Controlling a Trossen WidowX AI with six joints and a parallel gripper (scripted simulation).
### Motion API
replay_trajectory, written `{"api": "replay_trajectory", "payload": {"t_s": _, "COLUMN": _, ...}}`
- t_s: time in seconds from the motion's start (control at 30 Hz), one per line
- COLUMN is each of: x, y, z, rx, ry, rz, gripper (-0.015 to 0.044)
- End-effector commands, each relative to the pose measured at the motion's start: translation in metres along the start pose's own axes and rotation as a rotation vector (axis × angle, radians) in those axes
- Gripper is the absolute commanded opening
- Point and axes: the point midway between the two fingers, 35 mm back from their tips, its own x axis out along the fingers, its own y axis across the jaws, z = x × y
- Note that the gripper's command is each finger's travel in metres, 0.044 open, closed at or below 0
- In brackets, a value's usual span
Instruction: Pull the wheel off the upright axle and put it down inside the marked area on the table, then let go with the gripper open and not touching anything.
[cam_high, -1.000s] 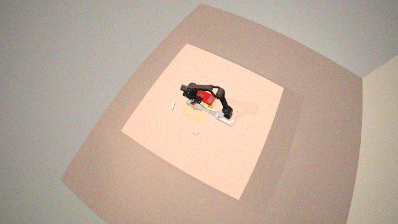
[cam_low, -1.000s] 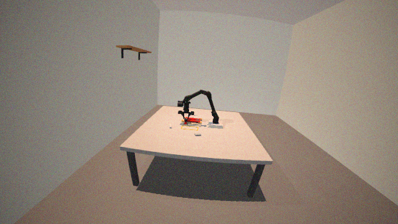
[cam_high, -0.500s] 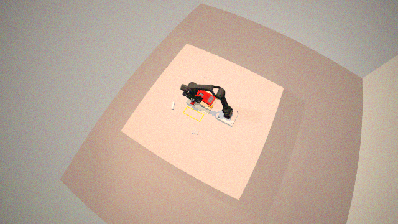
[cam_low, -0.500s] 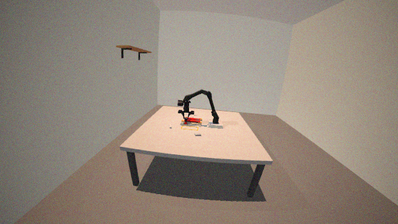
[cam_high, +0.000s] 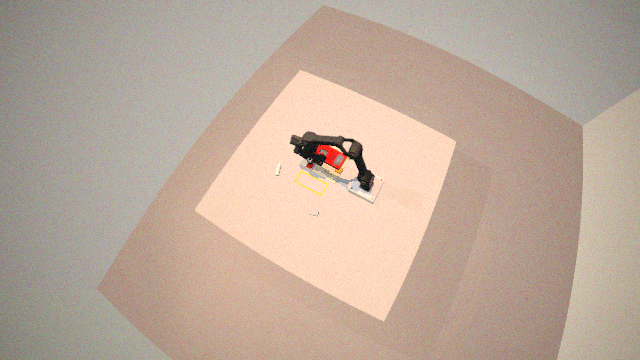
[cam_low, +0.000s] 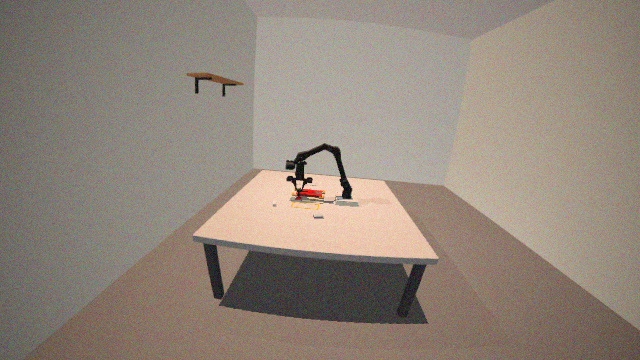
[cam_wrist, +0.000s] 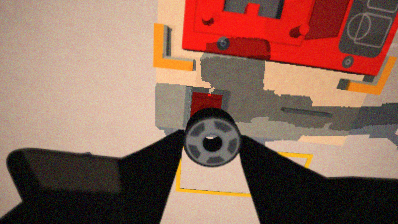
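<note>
1. Small dark grey wheel (cam_wrist: 212, 137) with a lighter spoked face and a round centre hole; face toward the wrist camera, clamped on both sides between black gripper fingers.
2. Thin yellow rectangular outline marking the area (cam_wrist: 292, 158) on the pale table; flat, partly under the wheel in the wrist view.
</note>
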Motion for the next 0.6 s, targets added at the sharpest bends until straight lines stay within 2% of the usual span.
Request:
{"api": "replay_trajectory", "payload": {"t_s": 0.0, "x": -0.011, "y": 0.002, "z": 0.000, "rx": 0.002, "ry": 0.000, "rz": 0.008, "gripper": 0.0000}}
{"api": "replay_trajectory", "payload": {"t_s": 0.17, "x": -0.034, "y": -0.001, "z": 0.000, "rx": 0.002, "ry": 0.000, "rz": 0.008, "gripper": 0.0000}}
{"api": "replay_trajectory", "payload": {"t_s": 0.3, "x": -0.026, "y": -0.003, "z": -0.004, "rx": 0.000, "ry": 0.000, "rz": 0.000, "gripper": 0.0000}}
{"api": "replay_trajectory", "payload": {"t_s": 0.57, "x": -0.030, "y": -0.023, "z": -0.045, "rx": 0.001, "ry": 0.004, "rz": 0.001, "gripper": 0.0000}}
